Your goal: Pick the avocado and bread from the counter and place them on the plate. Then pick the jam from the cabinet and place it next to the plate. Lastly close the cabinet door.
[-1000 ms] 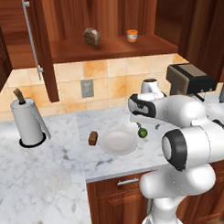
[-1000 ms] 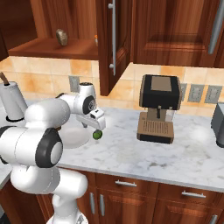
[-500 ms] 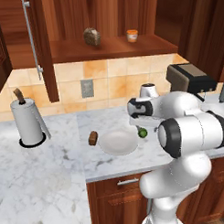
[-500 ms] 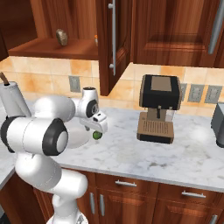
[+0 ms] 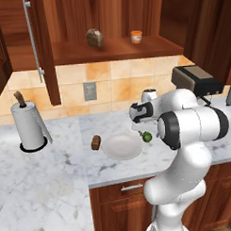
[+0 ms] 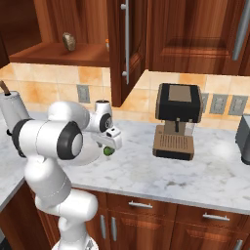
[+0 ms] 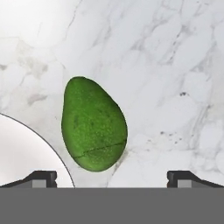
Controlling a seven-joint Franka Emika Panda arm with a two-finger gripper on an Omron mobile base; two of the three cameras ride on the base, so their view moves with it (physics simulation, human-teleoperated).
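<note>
The dark green avocado lies on the marble counter, just past the plate's right rim. My gripper hovers directly over it, open, with one fingertip above the plate's edge and the other on the far side. The white plate holds nothing. The brown bread chunk sits on the counter at the plate's left. The orange-lidded jam stands on the shelf of the open cabinet. The cabinet door stands swung out.
A speckled grey-brown lump shares the shelf with the jam. A paper towel roll stands at the left, a toaster at the back right. A coffee machine stands to the right of the gripper.
The arm has folded in and the hand has come down closer over the avocado. The avocado, bread and plate have stayed put.
</note>
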